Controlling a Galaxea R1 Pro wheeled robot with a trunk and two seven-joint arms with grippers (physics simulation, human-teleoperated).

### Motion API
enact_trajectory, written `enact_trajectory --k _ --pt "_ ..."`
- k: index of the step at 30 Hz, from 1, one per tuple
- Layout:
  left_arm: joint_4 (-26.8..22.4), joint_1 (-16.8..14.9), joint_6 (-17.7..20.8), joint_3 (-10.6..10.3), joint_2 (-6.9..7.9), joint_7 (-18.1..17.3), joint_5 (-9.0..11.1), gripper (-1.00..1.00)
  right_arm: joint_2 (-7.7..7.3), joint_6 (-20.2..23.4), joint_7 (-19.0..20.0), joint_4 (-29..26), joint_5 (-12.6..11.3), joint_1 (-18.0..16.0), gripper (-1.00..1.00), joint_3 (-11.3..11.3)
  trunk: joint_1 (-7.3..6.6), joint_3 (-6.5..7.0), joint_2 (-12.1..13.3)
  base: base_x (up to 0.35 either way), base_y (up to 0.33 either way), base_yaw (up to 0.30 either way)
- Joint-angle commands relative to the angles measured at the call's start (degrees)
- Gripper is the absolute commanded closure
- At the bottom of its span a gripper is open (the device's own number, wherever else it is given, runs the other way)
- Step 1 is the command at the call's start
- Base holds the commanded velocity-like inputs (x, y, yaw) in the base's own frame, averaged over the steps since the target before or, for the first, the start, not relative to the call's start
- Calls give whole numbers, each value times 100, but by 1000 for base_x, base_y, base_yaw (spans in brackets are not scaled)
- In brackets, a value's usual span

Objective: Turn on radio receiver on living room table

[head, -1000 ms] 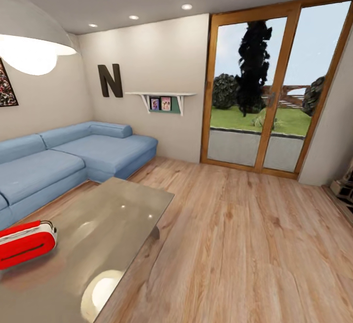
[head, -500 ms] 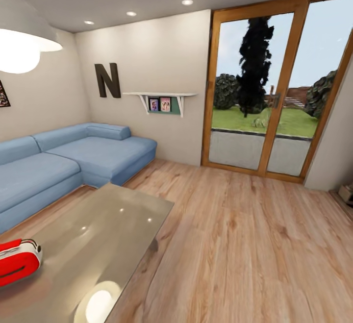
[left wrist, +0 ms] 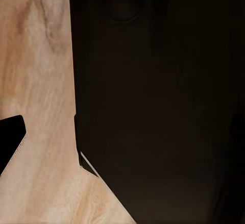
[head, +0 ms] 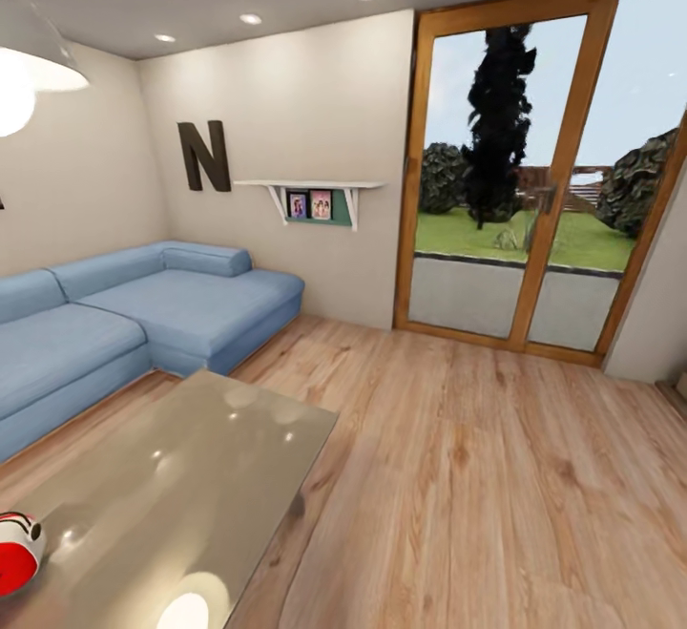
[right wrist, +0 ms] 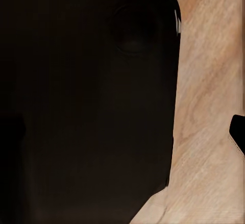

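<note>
The red radio receiver with its white band lies on the glossy grey-taupe table, cut off by the head view's lower left edge. This is the living room, with the light-blue L-shaped sofa behind the table and the black letter N on the wall. In the left wrist view a black piece juts in over the wooden floor. A similar black piece shows in the right wrist view. Whether the jaws stand apart cannot be made out.
A grey dome lamp hangs at upper left. A white shelf with photos is on the far wall, and a wood-framed glass door stands to the right. Wooden floor spreads right of the table. A dark robot body looms beside each wrist.
The camera has moved, shifting the whole picture. The radio receiver now sits mostly past the left edge, and the crowd picture has left the view.
</note>
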Motion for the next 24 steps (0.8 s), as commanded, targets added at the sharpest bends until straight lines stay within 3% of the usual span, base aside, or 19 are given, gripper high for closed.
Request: enact_trajectory --k 1,7,24 --pt "0 0 0 0 0 0 2 -100 0 -1 0 0 0 0 -100 0 0 0 0 272 0 0" --pt "0 0 -2 8 1 3 8 -100 -23 -10 21 0 31 0 -100 0 0 0 0 81 0 123" --pt "0 0 -3 9 0 1 9 -100 -26 -12 27 0 35 0 -100 3 0 0 0 3 0 268"
